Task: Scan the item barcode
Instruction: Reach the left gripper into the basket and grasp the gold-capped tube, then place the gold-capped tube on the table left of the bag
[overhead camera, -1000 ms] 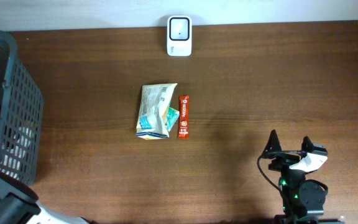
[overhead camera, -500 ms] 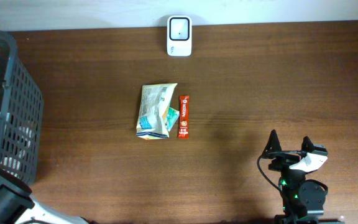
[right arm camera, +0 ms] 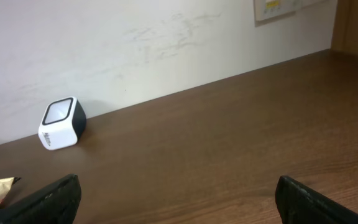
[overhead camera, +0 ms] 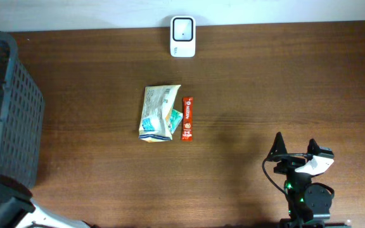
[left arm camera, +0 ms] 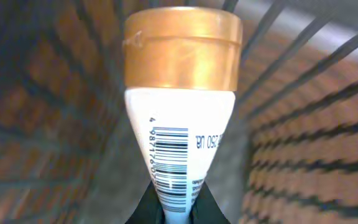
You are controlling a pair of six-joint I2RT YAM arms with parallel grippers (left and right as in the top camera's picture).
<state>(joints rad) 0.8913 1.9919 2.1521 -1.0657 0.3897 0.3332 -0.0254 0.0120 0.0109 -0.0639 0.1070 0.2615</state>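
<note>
Tube: white tube (left arm camera: 179,124) with a gold cap (left arm camera: 182,50), filling the middle of the left wrist view. The cap points to the top of the frame and the narrow tail to the bottom. It is inside the basket (left arm camera: 303,124), whose mesh shows blurred around it.
Barcode: barcode (left arm camera: 169,158) printed on the lower half of the tube, running down to the grip.
Left gripper: left gripper (left arm camera: 178,208) at bottom centre of the frame, pressed together on the tube's thin tail only.
Basket position: far left edge of the overhead view.
Scanner: white scanner (overhead camera: 183,37) at top centre of the overhead view, well apart from the basket.
Other goods: snack bag (overhead camera: 157,114) and red stick packet (overhead camera: 187,118) lie side by side at mid-table (overhead camera: 265,82).
Right gripper: right gripper (overhead camera: 294,140) at lower right of the overhead view, spread wide and holding nothing.
Risk, slip: the cap end sits far from the pinch, so the tube may swing or slide out on lifting.
Risk, snag: the cap could catch on the mesh or rim on the way out.
Risk, failed read: the fingers may cover the code's lower end, or the code may face away from the scanner window.
</note>
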